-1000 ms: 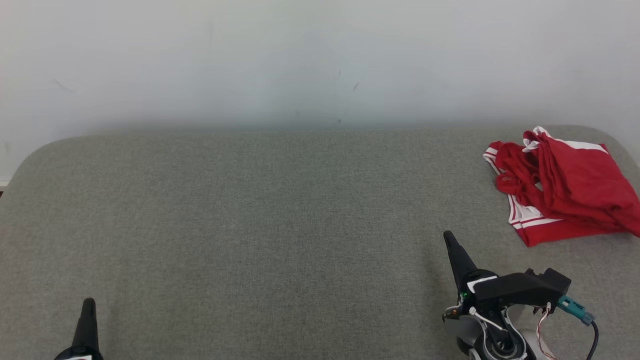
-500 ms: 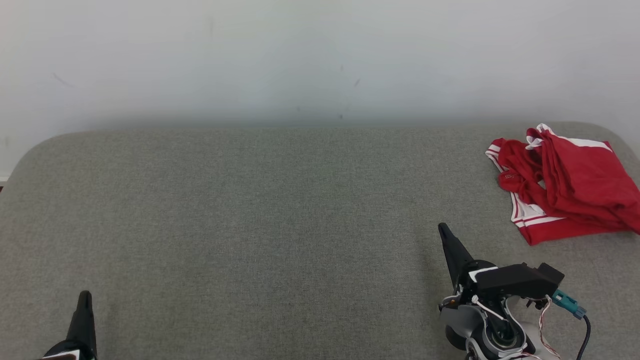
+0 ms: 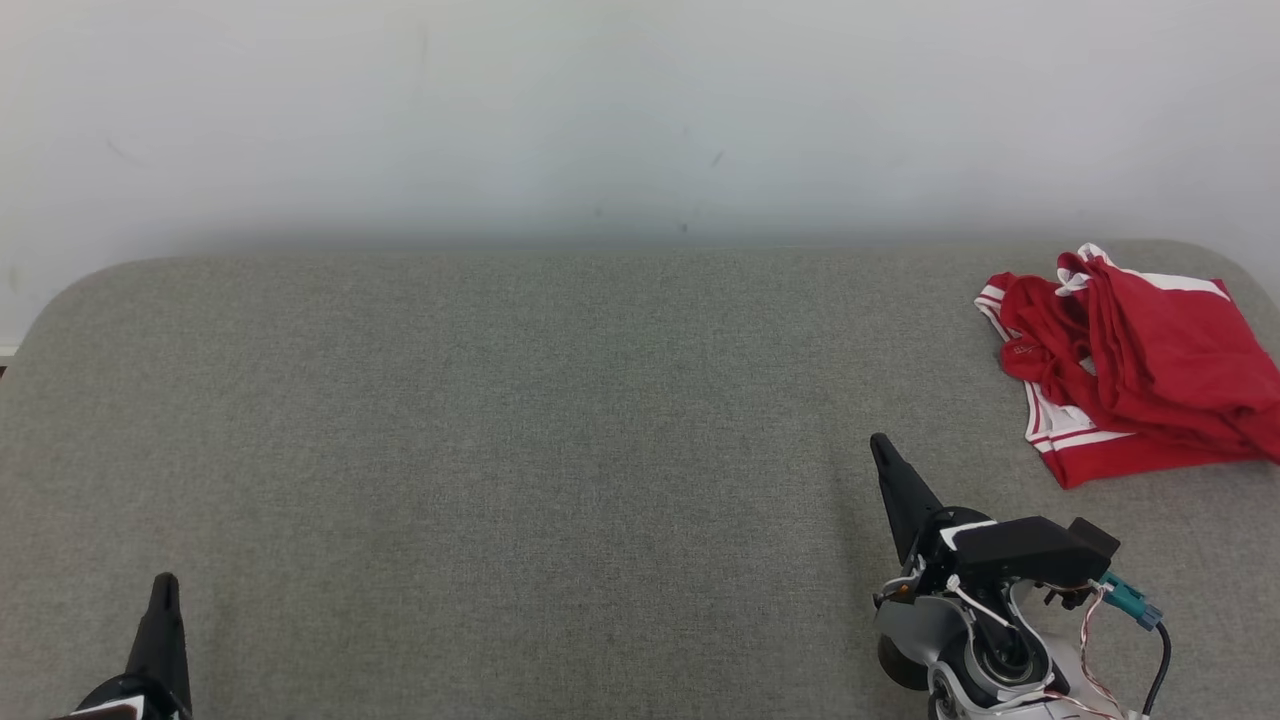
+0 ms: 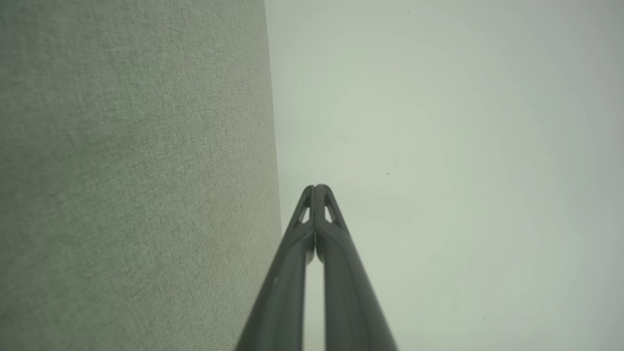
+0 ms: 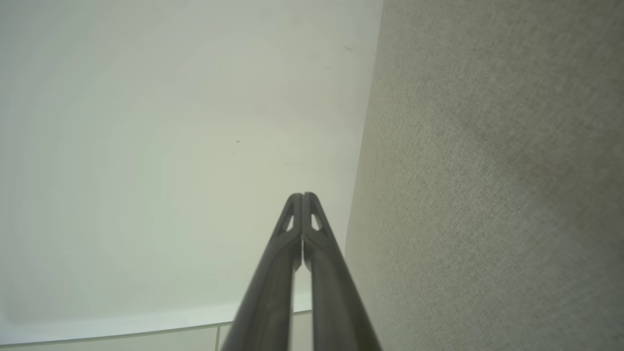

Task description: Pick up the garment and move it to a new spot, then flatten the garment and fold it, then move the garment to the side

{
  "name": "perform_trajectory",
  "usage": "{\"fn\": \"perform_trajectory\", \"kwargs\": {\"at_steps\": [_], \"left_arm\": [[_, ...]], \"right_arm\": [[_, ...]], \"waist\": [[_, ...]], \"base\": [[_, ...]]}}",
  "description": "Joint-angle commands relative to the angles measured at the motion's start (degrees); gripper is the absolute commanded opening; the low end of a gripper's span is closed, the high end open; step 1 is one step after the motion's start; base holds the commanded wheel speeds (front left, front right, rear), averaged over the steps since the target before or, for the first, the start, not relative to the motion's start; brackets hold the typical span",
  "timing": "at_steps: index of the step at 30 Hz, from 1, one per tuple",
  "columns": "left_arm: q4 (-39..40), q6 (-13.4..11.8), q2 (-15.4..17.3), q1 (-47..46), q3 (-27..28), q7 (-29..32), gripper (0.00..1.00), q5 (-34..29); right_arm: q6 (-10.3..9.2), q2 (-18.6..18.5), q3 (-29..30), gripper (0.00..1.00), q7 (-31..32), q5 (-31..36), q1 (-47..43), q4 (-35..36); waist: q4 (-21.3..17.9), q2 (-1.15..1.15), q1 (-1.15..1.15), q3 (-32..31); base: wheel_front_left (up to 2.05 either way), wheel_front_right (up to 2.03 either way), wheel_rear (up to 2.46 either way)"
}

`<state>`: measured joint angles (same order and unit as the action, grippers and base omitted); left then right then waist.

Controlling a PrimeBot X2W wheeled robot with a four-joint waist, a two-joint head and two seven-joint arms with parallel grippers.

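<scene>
Could not see the garment's (image 3: 1140,370) right end past the head view's edge. Nor the left gripper's (image 3: 165,585) base or the right gripper's (image 3: 880,445) wrist below its bottom edge.

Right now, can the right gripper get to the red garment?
Probably yes. The right gripper, shut and empty, sits near the garment at the far right, with plain grey surface between them. Nothing blocks the way, though the garment runs past the head view's edge.

- A grey fabric surface (image 3: 500,450) with rounded far corners spans from left to right.
- A plain white wall (image 3: 600,100) stands behind its far edge, bearing a few small dark marks (image 3: 717,159).
</scene>
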<state>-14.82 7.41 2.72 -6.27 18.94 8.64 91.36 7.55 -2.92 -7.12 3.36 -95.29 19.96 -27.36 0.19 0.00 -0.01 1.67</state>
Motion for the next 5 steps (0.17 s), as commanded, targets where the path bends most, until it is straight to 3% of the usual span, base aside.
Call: {"fn": "perform_trajectory", "kwargs": {"at_steps": [1,5], "left_arm": [[-0.11,0.16,0.29,-0.69,0.14,-0.08,0.00,0.07],[-0.10,0.17,0.29,-0.69,0.14,-0.08,0.00,0.07]], "right_arm": [[-0.12,0.07,-0.09,0.00,0.12,-0.31,0.15,-0.05],[-0.12,0.07,-0.09,0.00,0.12,-0.32,0.15,-0.04]], "waist": [[0.00,0.00,0.01,0.00],[0.00,0.00,0.01,0.00]], "base": [[0.00,0.00,0.00],[0.00,0.00,0.00]]}}
